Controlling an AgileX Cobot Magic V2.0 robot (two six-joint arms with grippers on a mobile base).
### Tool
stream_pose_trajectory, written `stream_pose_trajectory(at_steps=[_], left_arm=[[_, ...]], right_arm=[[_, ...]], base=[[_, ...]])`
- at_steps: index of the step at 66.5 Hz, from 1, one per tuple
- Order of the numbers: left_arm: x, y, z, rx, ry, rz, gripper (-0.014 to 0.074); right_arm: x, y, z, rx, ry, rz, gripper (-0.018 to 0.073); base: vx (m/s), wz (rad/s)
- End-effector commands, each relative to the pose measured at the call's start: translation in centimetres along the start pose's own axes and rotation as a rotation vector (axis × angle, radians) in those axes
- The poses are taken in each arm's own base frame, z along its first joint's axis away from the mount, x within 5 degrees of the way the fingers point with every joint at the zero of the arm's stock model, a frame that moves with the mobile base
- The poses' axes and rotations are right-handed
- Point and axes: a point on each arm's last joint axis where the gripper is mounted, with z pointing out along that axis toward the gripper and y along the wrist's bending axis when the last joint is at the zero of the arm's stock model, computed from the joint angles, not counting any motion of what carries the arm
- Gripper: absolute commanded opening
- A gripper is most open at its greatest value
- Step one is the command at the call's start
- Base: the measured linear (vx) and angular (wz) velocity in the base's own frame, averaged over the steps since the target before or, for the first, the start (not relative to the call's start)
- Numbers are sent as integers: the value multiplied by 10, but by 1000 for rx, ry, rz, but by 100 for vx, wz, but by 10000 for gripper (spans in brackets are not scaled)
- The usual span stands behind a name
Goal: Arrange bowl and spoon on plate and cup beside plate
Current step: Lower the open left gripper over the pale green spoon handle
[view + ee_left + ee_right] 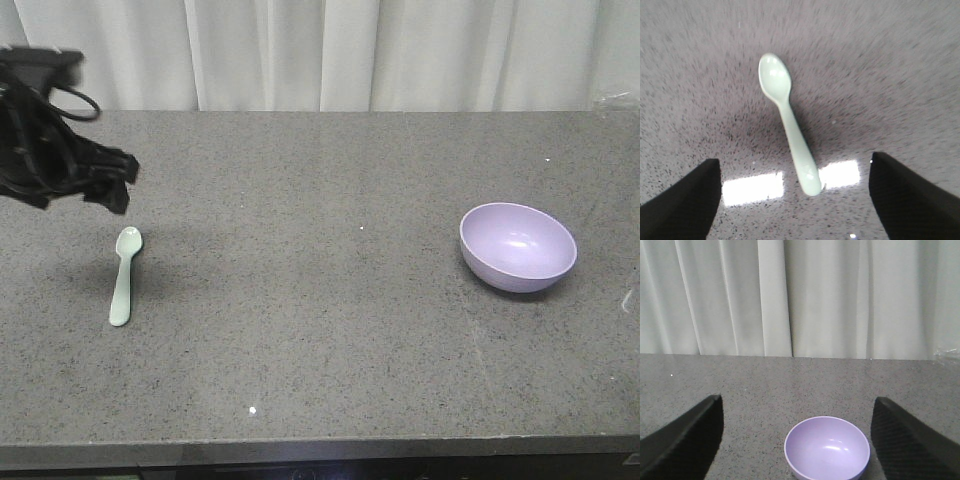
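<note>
Cut off at 9 o'clock, the left gripper (pixel 110 190) hangs spread above the spoon (pixel 124 275), which lies scoop toward 12, handle toward 6. The right gripper (pixel 797 401), spread, faces the bowl (pixel 827 449) at 3 o'clock.

We look down on the spoon (pixel 788 122), which lies between the spread tips of our left claw (pixel 795 157).

The pale mint-green spoon rests flat on the speckled grey surface (pixel 900 75), hollow facing up at the far end, handle running down and slightly right toward us. Our claw stands wide apart, dark at both bottom corners and clear of the spoon on either side. Two bright rectangular reflections (pixel 752 187) shine on the surface, one on each side of the handle's end.
</note>
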Motion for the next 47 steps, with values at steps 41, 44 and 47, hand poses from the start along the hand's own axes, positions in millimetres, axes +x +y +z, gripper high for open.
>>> stream_pose_trajectory(at_steps=[41,44,47], left_arm=[[-27,-4,77,-46,175,5,571],[-27,-4,81,-50,185,7,567],[-27,-4,86,-52,195,7,561]], right_arm=[[-16,1,-1,-1,-80,-24,594],[-15,1,-1,-1,-76,-24,594],[-15,1,-1,-1,-73,-24,594]], base=[[0,0],[0,0],[0,0]])
